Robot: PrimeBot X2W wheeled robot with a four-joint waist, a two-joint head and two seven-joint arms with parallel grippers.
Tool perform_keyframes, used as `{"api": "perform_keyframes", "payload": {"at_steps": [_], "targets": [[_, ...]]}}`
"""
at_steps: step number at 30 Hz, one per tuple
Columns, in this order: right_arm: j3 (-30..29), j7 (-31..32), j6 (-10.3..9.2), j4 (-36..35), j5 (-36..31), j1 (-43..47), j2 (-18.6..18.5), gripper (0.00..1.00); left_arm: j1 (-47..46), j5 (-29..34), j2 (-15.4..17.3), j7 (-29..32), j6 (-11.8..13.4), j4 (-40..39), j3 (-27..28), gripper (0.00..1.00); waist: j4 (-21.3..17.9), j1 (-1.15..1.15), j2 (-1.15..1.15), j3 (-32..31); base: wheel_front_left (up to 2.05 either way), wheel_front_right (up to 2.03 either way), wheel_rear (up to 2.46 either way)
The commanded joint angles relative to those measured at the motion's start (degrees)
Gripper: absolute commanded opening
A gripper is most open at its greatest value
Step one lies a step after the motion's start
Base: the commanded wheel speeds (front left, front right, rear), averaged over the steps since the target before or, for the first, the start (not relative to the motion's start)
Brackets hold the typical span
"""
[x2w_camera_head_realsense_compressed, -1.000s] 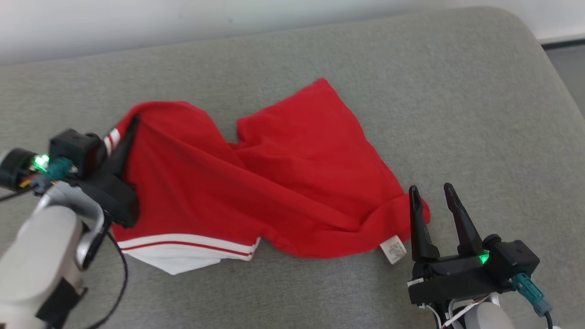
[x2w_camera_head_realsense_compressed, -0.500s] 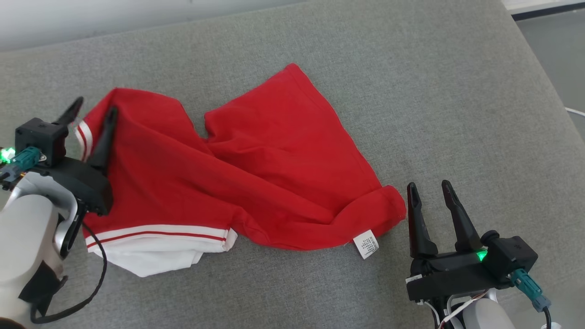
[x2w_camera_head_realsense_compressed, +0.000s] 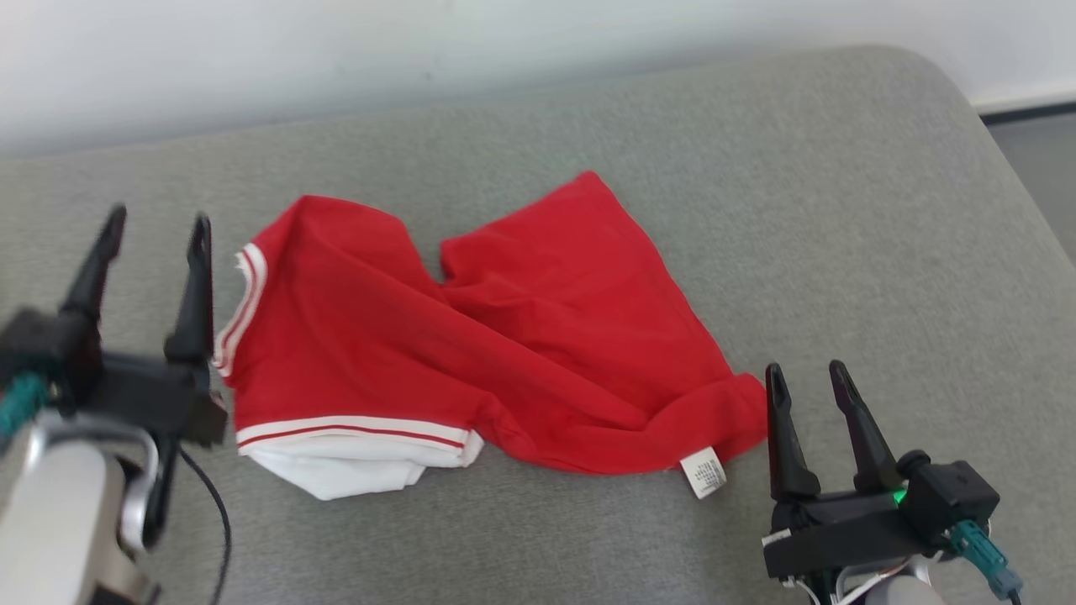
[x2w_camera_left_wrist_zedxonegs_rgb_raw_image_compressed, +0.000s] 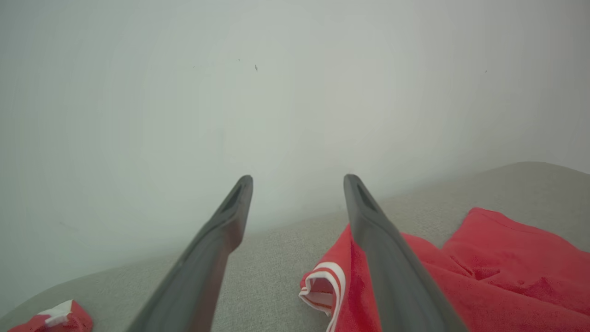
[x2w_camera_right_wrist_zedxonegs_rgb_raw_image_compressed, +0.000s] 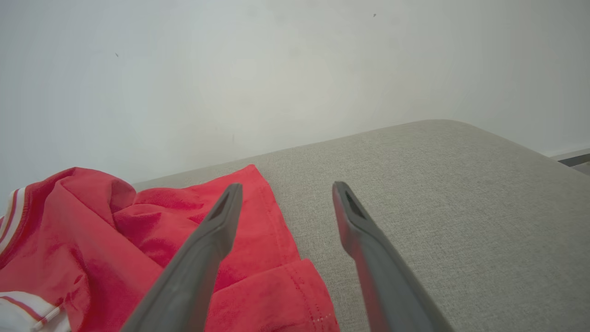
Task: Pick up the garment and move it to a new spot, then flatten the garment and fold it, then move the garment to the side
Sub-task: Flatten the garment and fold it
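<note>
The garment is a red shirt with white stripe trim and a white panel at its near left corner, lying rumpled on the grey cushion. My left gripper stands open just left of the striped sleeve edge, nothing between its fingers. In the left wrist view the left gripper is open and the sleeve of the garment lies by its right finger. My right gripper is open just right of the shirt's near right corner. The right wrist view has the right gripper open over the garment edge.
A white care label sticks out at the shirt's near right corner. A pale wall runs behind the cushion. The cushion's rounded right edge drops off to a darker floor. Bare cushion lies to the right and in front.
My left gripper has opened, let go of the striped sleeve and drawn back left, off the shirt. The sleeve still stands up in a fold. The camera has shifted. The right gripper stays open.
</note>
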Motion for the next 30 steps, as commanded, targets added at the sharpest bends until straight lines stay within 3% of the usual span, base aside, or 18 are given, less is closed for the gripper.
{"api": "perform_keyframes", "payload": {"at_steps": [1,11,30], "targets": [[-0.22,-0.04,-0.13,0.00,-0.53,1.25,0.20,1.00,4.32,1.28,-1.56,-0.18,0.46,-2.44,2.18,1.00,3.12,0.01,0.00,-3.38,0.00,0.00,0.00],[-1.37,-0.04,-0.13,0.38,-2.02,3.89,0.19,1.00,19.85,6.86,-9.79,-0.17,0.13,-9.75,10.64,1.00,7.59,0.01,0.00,-7.47,0.00,0.00,0.00],[-1.92,-0.04,-0.13,2.10,-2.20,6.03,0.18,1.00,31.14,13.76,-18.26,-0.18,-2.31,-14.13,19.46,1.00,12.58,0.01,0.00,-9.38,0.00,0.00,0.00]]}}
